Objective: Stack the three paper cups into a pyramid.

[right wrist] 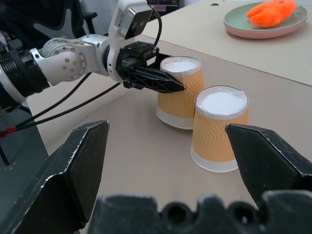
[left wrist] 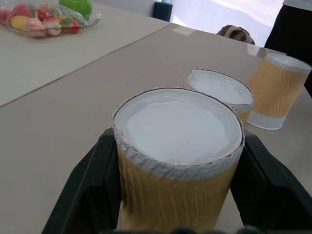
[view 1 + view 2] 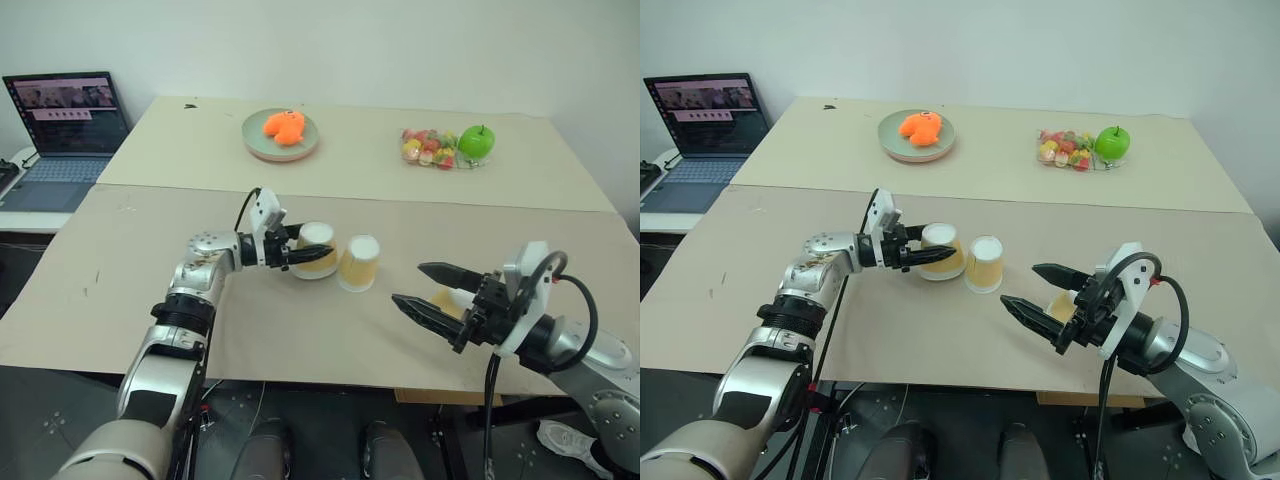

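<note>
Your left gripper (image 3: 303,257) is pinching the first cup (image 3: 316,250), upside down and just beside the second cup (image 3: 359,263) standing mid-table. The third cup (image 3: 452,301) is sitting further right, partly hidden behind your right gripper (image 3: 424,292), whose fingers are hanging spread wide, holding nothing.

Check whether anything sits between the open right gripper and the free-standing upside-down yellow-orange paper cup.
Nothing visible does. In the right wrist view, bare beige table lies between the right gripper and the free-standing yellow-orange paper cup. The left gripper, shut on the neighbouring paper cup, is behind and beside it, not in the path.
</note>
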Tool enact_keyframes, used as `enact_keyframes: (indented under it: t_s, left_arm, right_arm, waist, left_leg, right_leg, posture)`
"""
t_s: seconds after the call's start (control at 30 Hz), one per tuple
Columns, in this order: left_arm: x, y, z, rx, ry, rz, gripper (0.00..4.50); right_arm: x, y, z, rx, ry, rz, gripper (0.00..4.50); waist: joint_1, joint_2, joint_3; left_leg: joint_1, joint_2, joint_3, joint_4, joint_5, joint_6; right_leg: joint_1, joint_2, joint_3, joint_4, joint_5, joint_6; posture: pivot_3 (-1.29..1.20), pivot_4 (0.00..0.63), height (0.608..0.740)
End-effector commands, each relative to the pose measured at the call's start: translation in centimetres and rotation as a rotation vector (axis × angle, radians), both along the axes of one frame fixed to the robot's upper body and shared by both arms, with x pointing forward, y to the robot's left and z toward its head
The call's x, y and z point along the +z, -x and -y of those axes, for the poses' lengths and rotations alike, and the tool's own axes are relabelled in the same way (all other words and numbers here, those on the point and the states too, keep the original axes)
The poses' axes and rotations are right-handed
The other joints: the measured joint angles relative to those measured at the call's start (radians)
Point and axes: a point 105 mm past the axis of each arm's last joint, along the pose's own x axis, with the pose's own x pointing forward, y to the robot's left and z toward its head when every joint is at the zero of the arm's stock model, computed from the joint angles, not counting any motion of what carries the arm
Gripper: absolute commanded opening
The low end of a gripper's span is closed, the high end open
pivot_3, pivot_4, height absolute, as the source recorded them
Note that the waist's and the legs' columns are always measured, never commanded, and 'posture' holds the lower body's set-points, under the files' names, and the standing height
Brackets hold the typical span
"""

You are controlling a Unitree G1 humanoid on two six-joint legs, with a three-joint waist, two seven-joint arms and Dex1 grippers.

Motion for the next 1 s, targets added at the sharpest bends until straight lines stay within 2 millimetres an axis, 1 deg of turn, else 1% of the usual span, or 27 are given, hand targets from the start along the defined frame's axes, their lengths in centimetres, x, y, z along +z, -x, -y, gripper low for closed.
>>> enact_keyframes:
  t_s: [0.03, 0.07, 0.13, 0.17, 0.23, 0.33, 0.4, 0.47, 0.53, 0.67, 0.7, 0.77, 0.83, 0.87, 0.9, 1.0]
  left_arm:
    - [-0.4, 0.2, 0.4, -0.014, -0.028, 0.012, 2.51]
    - [-0.5, 0.2, 0.4, -0.017, -0.029, 0.004, 2.51]
    - [-0.3, 0.2, 0.5, -0.015, -0.023, 0.007, 3.45]
    - [-0.2, -0.1, 0.5, 0.014, -0.035, 0.030, 3.56]
    - [0.1, -0.5, 0.4, 0.047, -0.016, 0.056, 4.30]
    - [0.9, -0.1, 0.4, 0.026, 0.035, 0.042, 4.30]
    - [1.8, 0.1, 0.5, 0.026, 0.064, 0.055, 4.30]
    - [3.6, 0.2, 0.5, 0.032, 0.124, 0.077, 4.30]
    - [5.8, 0.7, 0.3, 0.029, 0.195, 0.085, 4.30]
    - [8.7, 1.8, -0.2, 0.012, 0.284, 0.073, 4.30]
    - [10.1, 2.3, -0.5, 0.002, 0.323, 0.076, 4.30]
    - [12.3, 3.2, -1.2, -0.011, 0.374, 0.092, 4.30]
    - [14.0, 4.2, -1.8, -0.024, 0.391, 0.137, 4.30]
    - [14.6, 5.0, -1.8, -0.051, 0.376, 0.159, 4.30]
    - [14.7, 5.8, -1.7, -0.085, 0.350, 0.178, 4.30]
    - [14.0, 8.0, -0.7, -0.201, 0.228, 0.193, 4.30]
  right_arm:
    - [1.3, 0.2, 0.0, 0.000, -0.013, 0.066, 4.50]
    - [1.3, 0.2, 0.1, -0.001, -0.012, 0.066, 4.50]
    - [1.3, 0.2, 0.0, 0.000, -0.014, 0.067, 4.50]
    - [1.3, 0.2, 0.0, 0.000, -0.015, 0.067, 4.50]
    - [1.3, 0.2, 0.1, -0.001, -0.017, 0.068, 4.50]
    - [1.4, 0.2, 0.1, -0.004, -0.020, 0.069, 4.50]
    - [1.4, 0.2, 0.1, -0.004, -0.021, 0.069, 4.50]
    - [1.4, 0.3, 0.1, -0.004, -0.022, 0.069, 4.50]
    - [1.3, 0.3, 0.1, -0.004, -0.022, 0.067, 4.50]
    - [1.3, 0.2, 0.2, -0.003, -0.023, 0.065, 4.50]
    - [1.3, 0.1, 0.2, -0.004, -0.024, 0.064, 4.50]
    - [1.3, -0.1, 0.4, -0.005, -0.025, 0.063, 4.50]
    - [1.3, -0.5, 1.1, -0.033, -0.017, 0.068, 4.50]
    - [1.4, -0.7, 1.7, -0.057, -0.008, 0.077, 4.50]
    - [1.5, -1.0, 2.3, -0.084, 0.006, 0.085, 4.50]
    - [2.8, -1.2, 5.4, -0.187, 0.034, 0.120, 4.50]
  waist:
    - [0.000, 0.000, 0.000]
    - [0.000, 0.000, 0.000]
    - [0.000, 0.000, 0.000]
    - [0.000, 0.000, 0.000]
    - [0.000, 0.000, 0.000]
    - [0.000, 0.000, 0.000]
    - [0.000, 0.000, 0.000]
    - [0.000, 0.000, 0.000]
    - [0.000, 0.000, 0.000]
    - [-0.001, 0.000, 0.000]
    - [-0.001, 0.000, 0.000]
    - [-0.001, 0.000, 0.000]
    - [-0.003, 0.000, 0.000]
    - [-0.002, 0.000, 0.000]
    - [-0.002, 0.000, 0.000]
    - [0.001, 0.000, 0.000]
  left_leg:
    - [0.000, 0.000, 0.000, 0.000, 0.000, 0.000]
    - [0.000, 0.000, 0.000, 0.000, 0.000, 0.000]
    - [0.000, 0.000, 0.000, 0.000, 0.000, 0.000]
    - [0.000, 0.000, 0.000, 0.000, 0.000, 0.000]
    - [0.000, 0.000, 0.000, 0.000, 0.000, 0.000]
    - [0.000, 0.000, 0.000, 0.000, 0.000, 0.000]
    - [0.000, 0.000, 0.000, 0.000, 0.000, 0.000]
    - [-0.001, 0.000, 0.000, 0.000, 0.000, 0.000]
    - [-0.001, 0.000, -0.001, 0.000, 0.000, 0.000]
    - [-0.001, 0.001, -0.001, 0.000, 0.000, 0.000]
    - [-0.001, 0.001, -0.001, 0.000, 0.000, 0.000]
    - [-0.001, 0.001, -0.001, 0.000, 0.000, 0.000]
    - [-0.001, 0.001, -0.001, 0.000, 0.000, 0.000]
    - [-0.001, 0.001, -0.001, 0.000, 0.000, 0.000]
    - [-0.001, 0.001, -0.001, 0.000, 0.000, 0.000]
    - [0.000, 0.000, -0.001, 0.000, 0.000, 0.000]
  right_leg:
    - [0.000, 0.000, 0.000, 0.000, 0.000, 0.000]
    - [0.000, 0.000, 0.000, 0.000, 0.000, 0.000]
    - [0.000, 0.000, 0.000, 0.000, 0.000, 0.000]
    - [0.000, 0.000, 0.000, 0.000, 0.000, 0.000]
    - [0.000, 0.000, 0.000, 0.000, 0.000, 0.000]
    - [0.000, 0.000, 0.000, 0.000, 0.000, 0.000]
    - [0.000, 0.000, 0.000, 0.000, 0.000, 0.000]
    - [-0.001, 0.000, 0.000, 0.000, 0.000, 0.000]
    - [-0.001, 0.000, 0.000, 0.000, 0.000, 0.000]
    - [-0.001, 0.000, 0.000, 0.000, 0.000, 0.000]
    - [-0.001, 0.000, 0.000, 0.000, 0.000, 0.000]
    - [-0.001, 0.000, 0.000, 0.001, 0.000, 0.000]
    - [-0.001, 0.000, 0.000, 0.000, 0.000, 0.000]
    - [-0.001, 0.000, 0.000, 0.001, 0.000, 0.000]
    - [-0.001, 0.000, 0.000, 0.001, 0.000, 0.000]
    - [0.000, 0.000, 0.001, 0.000, 0.000, 0.000]
  posture:
    - [0.00, 0.150, 0.676]
    - [0.00, 0.150, 0.676]
    - [0.00, 0.150, 0.676]
    - [0.00, 0.150, 0.676]
    - [0.00, 0.150, 0.676]
    - [0.00, 0.150, 0.676]
    - [0.00, 0.150, 0.676]
    - [0.00, 0.150, 0.676]
    - [0.00, 0.150, 0.676]
    - [0.00, 0.150, 0.676]
    - [0.00, 0.150, 0.676]
    - [0.00, 0.150, 0.676]
    - [0.00, 0.150, 0.676]
    - [0.00, 0.150, 0.676]
    - [0.00, 0.150, 0.676]
    - [0.00, 0.150, 0.676]
